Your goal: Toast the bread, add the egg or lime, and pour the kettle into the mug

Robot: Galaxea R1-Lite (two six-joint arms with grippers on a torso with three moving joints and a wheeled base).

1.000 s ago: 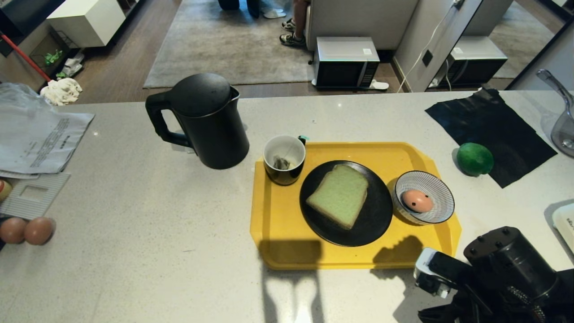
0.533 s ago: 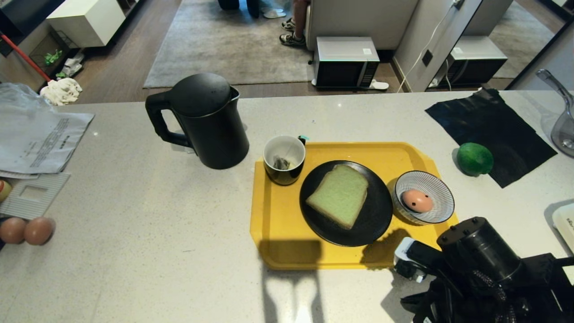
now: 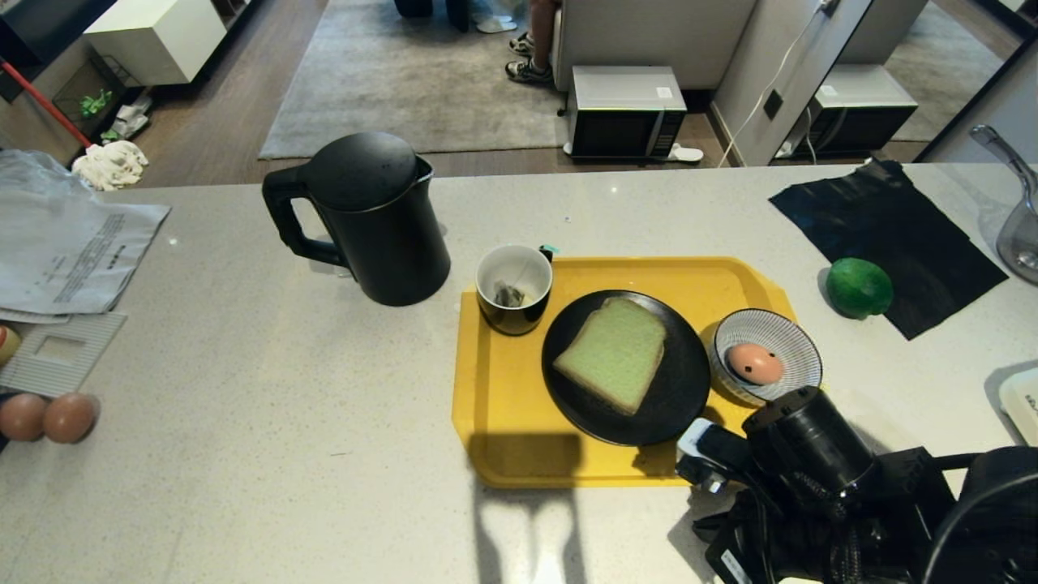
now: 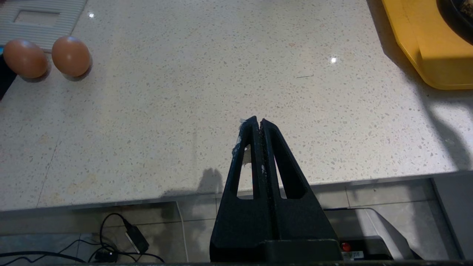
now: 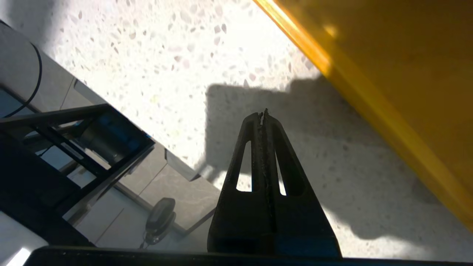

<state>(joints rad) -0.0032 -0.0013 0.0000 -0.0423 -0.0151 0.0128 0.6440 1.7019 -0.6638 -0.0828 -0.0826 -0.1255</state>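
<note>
Moved leftward, right end effector (image 5: pixel 263 115) hovers closed, empty, beside tray (image 5: pixel 369 96).

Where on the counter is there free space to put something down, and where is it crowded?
Free: the wide bare stretch bordered by the kettle, the two brown eggs and the yellow tray. Crowded: the tray itself, holding the mug, black plate and striped bowl.

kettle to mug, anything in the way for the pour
Nothing visible does. The kettle stands on the counter just left of the mug, which sits at the yellow tray's far left corner. Only bare counter lies between them. The mug's mouth is uncovered, with a tea bag inside.
</note>
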